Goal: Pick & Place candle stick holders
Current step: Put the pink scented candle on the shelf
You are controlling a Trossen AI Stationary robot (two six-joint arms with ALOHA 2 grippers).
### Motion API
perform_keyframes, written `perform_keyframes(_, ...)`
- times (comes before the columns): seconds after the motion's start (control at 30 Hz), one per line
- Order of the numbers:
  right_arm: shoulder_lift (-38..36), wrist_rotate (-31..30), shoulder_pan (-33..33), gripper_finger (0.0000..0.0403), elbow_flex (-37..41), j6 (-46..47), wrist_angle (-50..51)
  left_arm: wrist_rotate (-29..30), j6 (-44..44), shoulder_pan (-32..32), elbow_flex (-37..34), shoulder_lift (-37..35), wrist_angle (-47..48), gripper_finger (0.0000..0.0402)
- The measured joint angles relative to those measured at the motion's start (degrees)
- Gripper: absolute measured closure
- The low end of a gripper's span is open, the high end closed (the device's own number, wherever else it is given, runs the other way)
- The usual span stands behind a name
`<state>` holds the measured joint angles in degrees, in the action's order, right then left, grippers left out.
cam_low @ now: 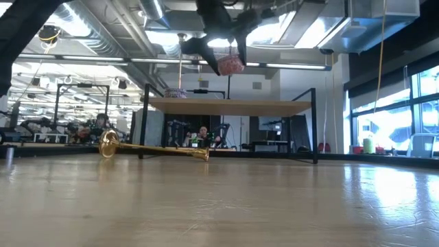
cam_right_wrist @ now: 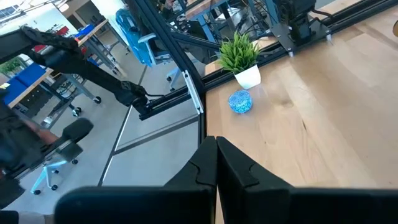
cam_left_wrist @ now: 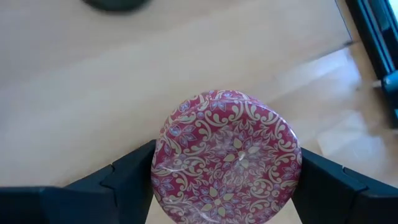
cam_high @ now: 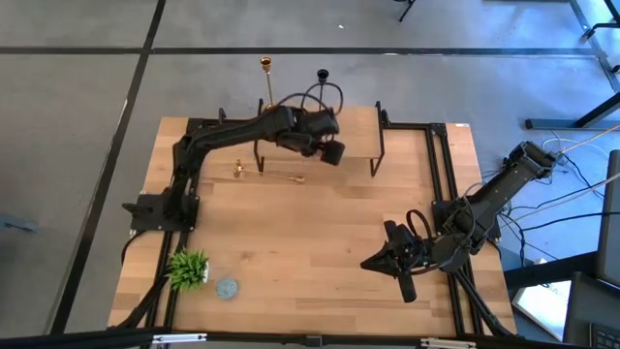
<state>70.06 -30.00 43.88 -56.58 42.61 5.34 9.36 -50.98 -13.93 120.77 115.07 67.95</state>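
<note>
Wooden table (cam_high: 310, 262) under me carries a small shelf (cam_high: 358, 145) at its far edge, where my left gripper (cam_left_wrist: 227, 180) hovers, fingers clamped on a red patterned round candle (cam_left_wrist: 227, 155). One gold candlestick (cam_high: 269, 175) lies flat near the shelf (another gold one (cam_high: 265, 78) and a black one (cam_high: 323, 85) stand behind it), while my right gripper (cam_right_wrist: 216, 168) rests pressed together near the front right corner

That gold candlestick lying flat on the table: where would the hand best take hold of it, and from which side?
Probably mid-stem, coming straight down from above. The gold candlestick lies on its side on the table, so its thin stem is level and clear on both sides, while its round base stands on edge and would be awkward to pinch.
</note>
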Motion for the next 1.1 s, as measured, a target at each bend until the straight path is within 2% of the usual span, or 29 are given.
perform_keyframes(0.23,0.00,0.02,-0.01,0.0402,0.00,0.00,0.60,-3.95,5.69,0.41,-0.28,0.02,0.82,0.0105)
perform_keyframes(0.4,0.00,0.02,-0.04,0.0402,0.00,-0.04,0.72,-11.02,18.13,1.34,-0.27,0.02,-1.40,0.0105)
perform_keyframes(0.47,0.00,0.03,-0.26,0.0402,0.00,-0.17,0.72,-12.86,25.05,1.42,-0.28,0.02,-0.36,0.0105)
perform_keyframes(0.67,0.00,-0.95,-0.92,0.0402,0.01,0.01,0.69,-17.84,56.08,1.72,0.01,0.02,0.61,0.0105)
perform_keyframes(0.8,0.00,-5.15,-0.98,0.0402,0.00,1.48,0.68,-11.31,65.59,1.95,0.52,1.27,2.50,0.0105)
perform_keyframes(0.87,0.02,-7.97,-1.13,0.0402,0.00,2.68,0.45,-7.71,68.11,1.57,1.94,4.09,7.13,0.0105)
perform_keyframes(1.0,0.28,-11.49,-1.58,0.0402,0.00,3.55,-0.48,-0.29,71.53,2.22,10.48,12.54,17.80,0.0105)
perform_keyframes(1.07,0.37,-12.80,-1.91,0.0402,0.00,4.28,-0.53,-0.77,71.45,2.38,14.30,15.81,17.83,0.0105)
perform_keyframes(1.1,0.54,-13.45,-1.98,0.0402,0.00,4.73,-0.57,-1.38,71.19,2.30,13.74,15.79,14.99,0.0105)
